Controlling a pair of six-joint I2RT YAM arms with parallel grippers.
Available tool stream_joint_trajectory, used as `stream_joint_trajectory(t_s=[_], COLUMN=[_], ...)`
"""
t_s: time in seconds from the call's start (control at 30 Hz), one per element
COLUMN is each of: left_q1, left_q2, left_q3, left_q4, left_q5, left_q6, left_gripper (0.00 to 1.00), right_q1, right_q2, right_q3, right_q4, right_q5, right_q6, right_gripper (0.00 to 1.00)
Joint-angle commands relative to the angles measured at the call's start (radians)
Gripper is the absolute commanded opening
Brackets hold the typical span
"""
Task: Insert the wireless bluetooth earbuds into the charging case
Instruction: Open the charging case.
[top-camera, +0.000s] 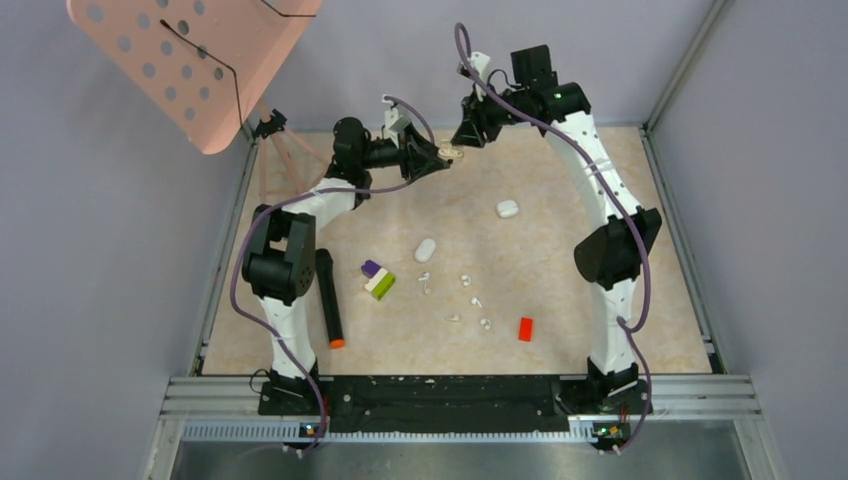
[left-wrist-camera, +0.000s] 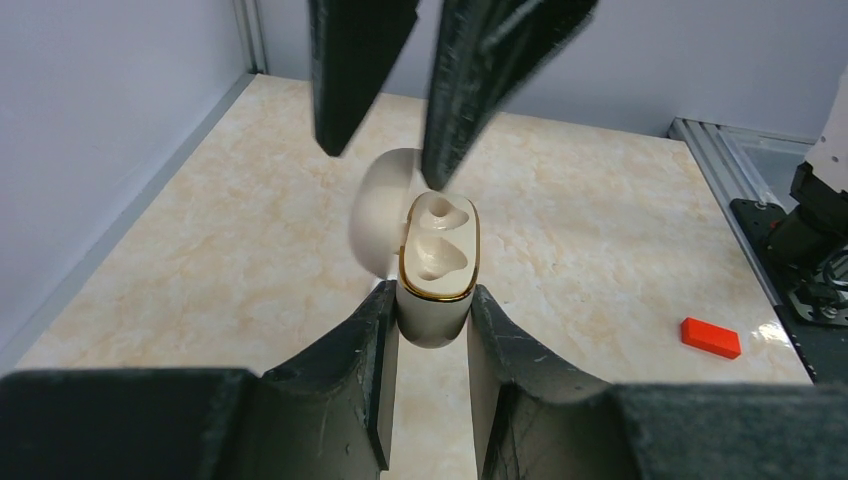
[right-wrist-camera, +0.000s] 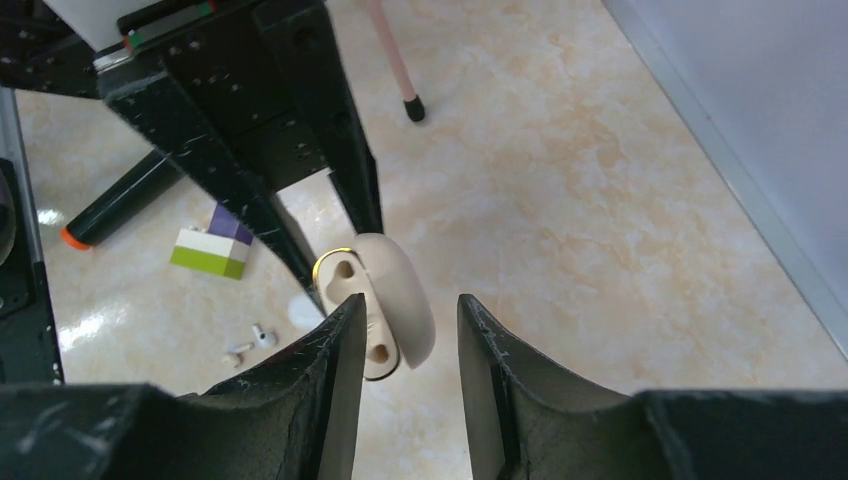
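Observation:
A cream charging case (left-wrist-camera: 434, 310) with a gold rim is held up off the table, with my left gripper (left-wrist-camera: 433, 300) shut on its body. Its lid (left-wrist-camera: 383, 218) is swung open and both wells are empty. My right gripper (right-wrist-camera: 405, 320) is open, and its fingers (left-wrist-camera: 345, 80) straddle the lid (right-wrist-camera: 408, 290) from the far side, with a gap to one finger. In the top view the two grippers meet at the back, left (top-camera: 441, 156) and right (top-camera: 463, 134). Several white earbuds (top-camera: 465, 281) lie scattered on the table's middle, two of them in the right wrist view (right-wrist-camera: 262, 335).
Two closed white cases (top-camera: 507, 208) (top-camera: 426, 249) lie on the table. A purple, white and green block (top-camera: 378, 280), a black marker with an orange tip (top-camera: 330, 298) and a red brick (top-camera: 525, 328) lie nearer the front. A pink perforated panel (top-camera: 190, 60) hangs at back left.

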Motion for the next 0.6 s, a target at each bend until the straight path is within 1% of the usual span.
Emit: stream_joint_trajectory(t_s=[0.0,0.23,0.4,0.57], left_q1=[-0.006,-0.002,0.013,0.035], left_q2=[-0.011,-0.006,-0.007,-0.015], left_q3=[-0.001,-0.014,-0.026,-0.03], left_q4=[0.09,0.09,0.074,0.06], left_q5=[0.039,0.004,-0.016,-0.033], left_q6=[-0.023,-0.053,-0.068,-0.093], left_gripper=[0.0,0.0,0.0,0.0], right_q1=[-0.031,-0.043,-0.08,-0.113], right_q2=[0.026,0.015,-0.019,-0.071], right_q3=[0.044,0.052,0.048,-0.006], right_q4=[0.138,0.164,0.238,0.245], right_q5=[0.011,-0.029,-0.054,-0.047], right_q6=[0.098,0.146,0.266,0.256], right_gripper=[0.38,0.38,0.41,0.44])
